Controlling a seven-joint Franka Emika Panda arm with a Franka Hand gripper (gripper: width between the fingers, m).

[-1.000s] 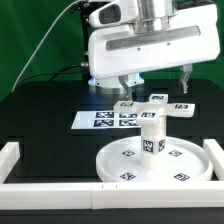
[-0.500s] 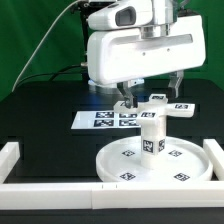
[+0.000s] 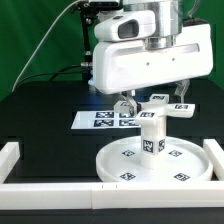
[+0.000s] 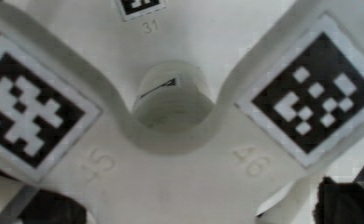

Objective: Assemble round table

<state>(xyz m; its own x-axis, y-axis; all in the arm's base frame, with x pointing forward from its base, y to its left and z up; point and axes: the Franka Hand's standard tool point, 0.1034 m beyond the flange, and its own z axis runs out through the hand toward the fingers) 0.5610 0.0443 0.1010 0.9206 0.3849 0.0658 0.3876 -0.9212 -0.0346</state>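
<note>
The round table's white disc (image 3: 125, 165) lies flat near the front. The short tagged leg (image 3: 150, 137) stands upright on its central hub. A white cross-shaped piece with tags (image 3: 160, 106) sits at the leg's top. My gripper (image 3: 153, 100) is open and straddles this piece, one fingertip (image 3: 125, 104) on each side of it. In the wrist view the cross piece (image 4: 179, 150) fills the picture, with two tags and a rounded notch between two of its arms. Dark fingertips (image 4: 19, 205) show at the corners, apart from each other. My gripper (image 4: 182, 207) sits just over the piece.
The marker board (image 3: 97, 119) lies flat behind the disc. White border rails run along the front (image 3: 50, 192), the exterior view's left (image 3: 8, 155) and the exterior view's right (image 3: 216, 150). A green backdrop stands behind the black table.
My gripper has come down from above the cross piece until its fingers flank it. The disc and leg have not moved.
</note>
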